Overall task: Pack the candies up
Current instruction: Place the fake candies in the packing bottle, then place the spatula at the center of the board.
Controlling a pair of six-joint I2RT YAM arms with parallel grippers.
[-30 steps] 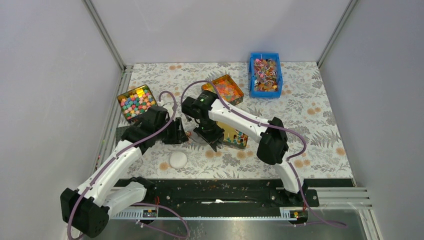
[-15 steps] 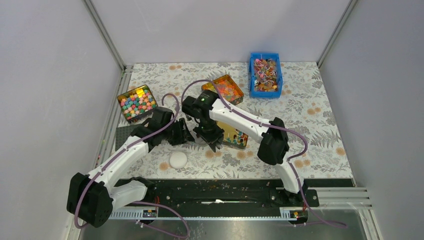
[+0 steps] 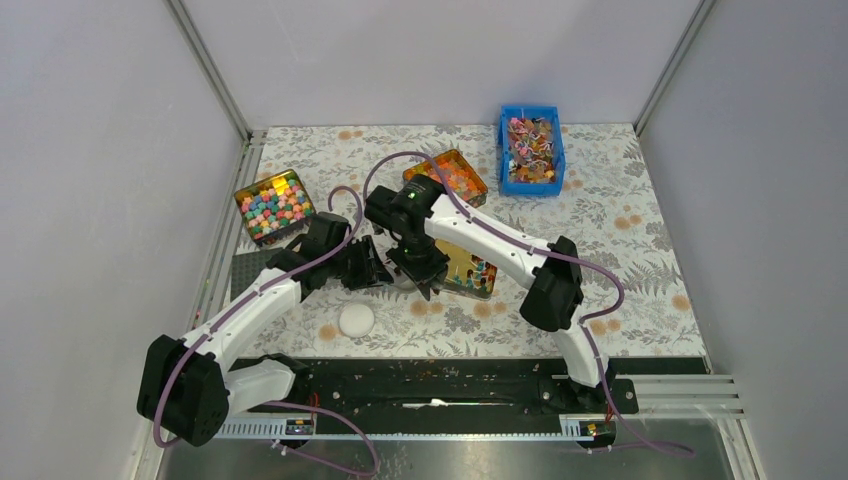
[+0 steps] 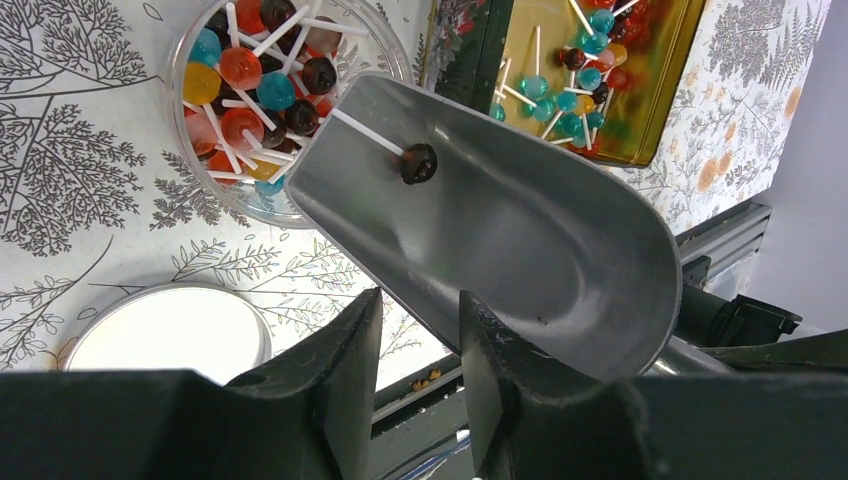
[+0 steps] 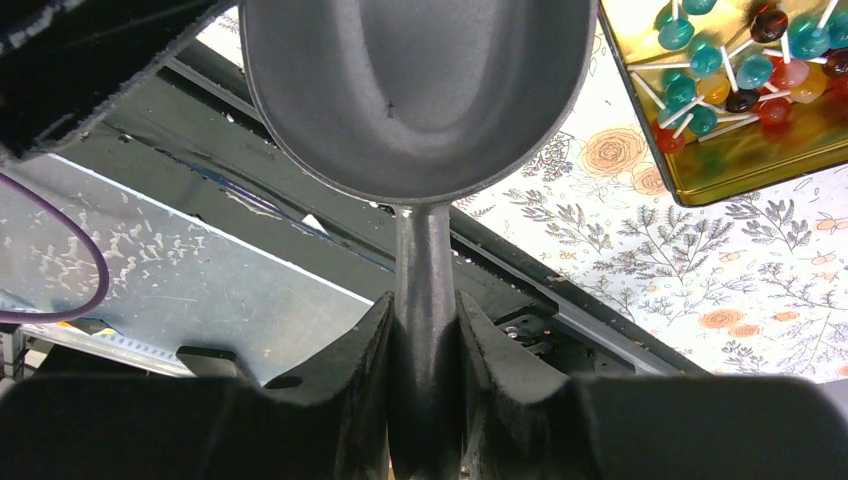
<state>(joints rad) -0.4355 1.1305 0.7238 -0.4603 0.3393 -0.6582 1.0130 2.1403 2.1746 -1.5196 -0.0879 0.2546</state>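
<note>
The candies (image 4: 255,85), lollipops on white sticks, lie heaped in a round clear tub (image 4: 176,95) near the middle of the table (image 4: 80,170), with more in the gold tin (image 4: 655,120) just beside it. A single dark lollipop (image 4: 418,163) sits in the metal scoop (image 4: 520,240), its stick reaching the lip above the tub. The right gripper (image 5: 425,330) pinches the scoop's handle. The left gripper (image 4: 420,325) hangs beside the scoop, fingers a little apart, holding nothing visible. That last piece may cling, or slide past the rim onto the table if the scoop tips askew or the left fingers nudge it.
</note>
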